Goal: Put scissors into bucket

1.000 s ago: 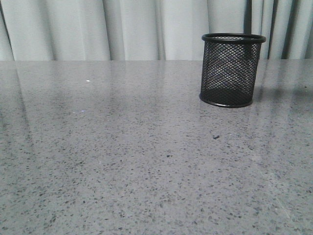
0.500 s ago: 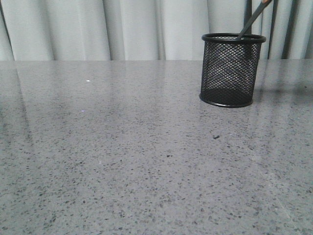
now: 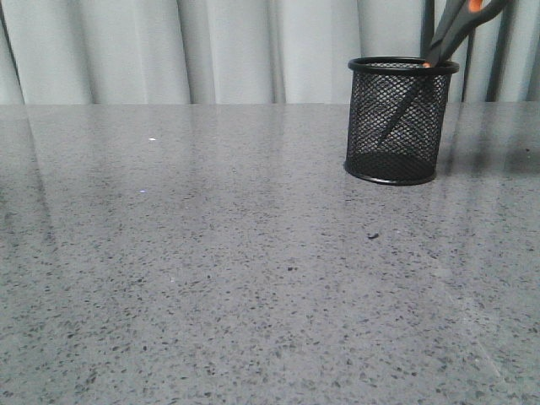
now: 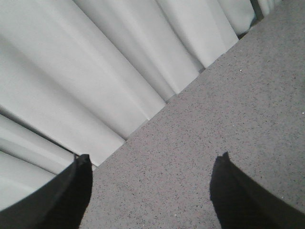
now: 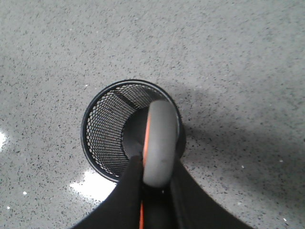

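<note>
Holding the left fingers (image 4: 71,191) wide apart over the bare table (image 3: 211,270) on the left side, with nothing between them.

Further right, standing the bucket (image 3: 371,143) upright on the table, toward the far right. Gripping the scissors (image 3: 451,34) by the handle with the right fingers (image 5: 125,195), closed narrow around the grey loop. Pointing the blades down inside the bucket, slanted, with the tip showing through the mesh and seeming not to be at the bottom. Leaving the handles above the rim and leaning out to the right.

Risking, probably, these things:
- pressing the slanted blade against the rim or wall and tipping or sliding the light bucket;
- catching the tip in the mesh;
- letting go too high, so bouncing the scissors or toppling the bucket under the heavy handles.
</note>
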{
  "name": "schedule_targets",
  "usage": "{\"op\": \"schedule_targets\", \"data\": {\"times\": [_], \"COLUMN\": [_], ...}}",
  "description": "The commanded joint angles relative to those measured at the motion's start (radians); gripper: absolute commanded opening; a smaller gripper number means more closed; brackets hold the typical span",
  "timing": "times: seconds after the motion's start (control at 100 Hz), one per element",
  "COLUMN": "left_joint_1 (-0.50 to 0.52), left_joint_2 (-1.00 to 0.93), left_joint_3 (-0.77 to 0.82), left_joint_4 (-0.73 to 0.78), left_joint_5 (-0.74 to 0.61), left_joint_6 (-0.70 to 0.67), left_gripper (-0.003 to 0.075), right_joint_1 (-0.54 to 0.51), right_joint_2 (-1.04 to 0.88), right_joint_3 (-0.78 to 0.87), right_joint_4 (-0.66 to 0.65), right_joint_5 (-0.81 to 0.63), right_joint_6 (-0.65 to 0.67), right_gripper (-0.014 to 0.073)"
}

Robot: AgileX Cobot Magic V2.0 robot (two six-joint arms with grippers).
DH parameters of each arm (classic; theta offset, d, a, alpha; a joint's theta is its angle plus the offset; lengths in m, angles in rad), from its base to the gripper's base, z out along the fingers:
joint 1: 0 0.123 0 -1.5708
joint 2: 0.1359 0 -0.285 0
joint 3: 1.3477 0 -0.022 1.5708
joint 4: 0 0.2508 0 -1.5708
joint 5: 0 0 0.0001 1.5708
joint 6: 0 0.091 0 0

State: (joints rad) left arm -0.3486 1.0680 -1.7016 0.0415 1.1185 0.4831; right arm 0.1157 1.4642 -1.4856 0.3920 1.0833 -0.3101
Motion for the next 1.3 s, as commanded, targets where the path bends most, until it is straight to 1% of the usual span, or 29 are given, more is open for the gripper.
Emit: {"op": "schedule_targets", "data": {"times": [0.0, 0.03, 0.08, 0.15, 0.23, 0.27, 0.3, 0.49, 0.54, 0.61, 0.66, 0.68, 0.71, 0.78, 0.79, 0.9, 0.99, 1.09, 1.15, 1.29], "left_joint_1": [0.001, 0.001, 0.001, 0.001, 0.001, 0.001, 0.001, 0.001, 0.001, 0.001, 0.001, 0.001, 0.001, 0.001, 0.001, 0.001, 0.001, 0.001, 0.001, 0.001], "left_joint_2": [-0.007, -0.007, -0.007, -0.007, -0.007, -0.007, -0.007, -0.007, -0.007, -0.007, -0.007, -0.007, -0.007, -0.007, -0.007, -0.007, -0.023, -0.069, -0.105, -0.216], "left_joint_3": [-0.027, -0.027, -0.027, -0.027, -0.027, -0.027, -0.027, -0.027, -0.027, -0.027, -0.027, -0.027, -0.027, -0.027, -0.027, -0.018, 0.024, 0.113, 0.194, 0.424], "left_joint_4": [-0.005, -0.005, -0.005, -0.005, -0.005, -0.005, -0.005, -0.002, -0.002, 0.004, 0.007, 0.007, 0.007, 0.007, 0.004, -0.025, -0.025, -0.010, -0.010, -0.008], "left_joint_5": [-0.077, -0.077, -0.077, -0.077, -0.077, -0.077, -0.077, -0.096, -0.096, -0.096, -0.096, -0.096, -0.096, -0.096, -0.096, -0.099, -0.143, -0.240, -0.309, -0.518], "left_joint_6": [-0.011, -0.011, -0.011, -0.011, -0.011, -0.011, -0.011, -0.006, -0.006, -0.006, -0.006, -0.006, -0.006, -0.006, -0.006, -0.028, -0.075, -0.136, -0.162, -0.220], "left_gripper": [0.0472, 0.0472, 0.0472, 0.0472, 0.0472, 0.0472, 0.0472, 0.0463, 0.0428, 0.0332, 0.0227, 0.0198, 0.0125, -0.0014, -0.0024, -0.0021, -0.0021, -0.0021, -0.0021, -0.0021], "right_joint_1": [0.004, 0.004, 0.004, 0.004, 0.004, 0.004, 0.002, 0.000, 0.000, 0.000, 0.000, 0.000, 0.000, 0.000, 0.000, 0.000, 0.000, 0.000, 0.000, 0.000], "right_joint_2": [-0.017, -0.015, -0.010, -0.008, -0.008, -0.008, -0.008, -0.031, -0.049, -0.078, -0.102, -0.114, -0.129, -0.166, -0.173, -0.241, -0.302, -0.398, -0.456, -0.599], "right_joint_3": [-0.037, -0.037, -0.037, -0.037, -0.037, -0.039, -0.042, -0.110, -0.129, -0.149, -0.154, -0.154, -0.154, -0.154, -0.154, -0.117, -0.045, 0.102, 0.198, 0.452], "right_joint_4": [0.024, 0.024, 0.024, 0.024, 0.024, 0.024, 0.024, 0.019, 0.019, 0.019, 0.019, 0.019, 0.019, 0.019, 0.019, 0.023, 0.025, 0.025, 0.025, 0.025], "right_joint_5": [-0.045, -0.045, -0.045, -0.047, -0.047, -0.049, -0.049, -0.047, -0.051, -0.064, -0.081, -0.090, -0.102, -0.126, -0.130, -0.189, -0.270, -0.398, -0.494, -0.699], "right_joint_6": [-0.010, -0.010, -0.019, -0.019, -0.019, -0.019, -0.019, -0.021, -0.021, -0.021, -0.021, -0.021, -0.021, -0.021, -0.021, -0.021, -0.026, -0.029, -0.032, -0.036], "right_gripper": [-0.0046, -0.0039, -0.0002, 0.0087, 0.0211, 0.0257, 0.0276, 0.0286, 0.0286, 0.0286, 0.0281, 0.0273, 0.0251, 0.0154, 0.0129, -0.0079, -0.0067, -0.0067, -0.0069, -0.0069]}}
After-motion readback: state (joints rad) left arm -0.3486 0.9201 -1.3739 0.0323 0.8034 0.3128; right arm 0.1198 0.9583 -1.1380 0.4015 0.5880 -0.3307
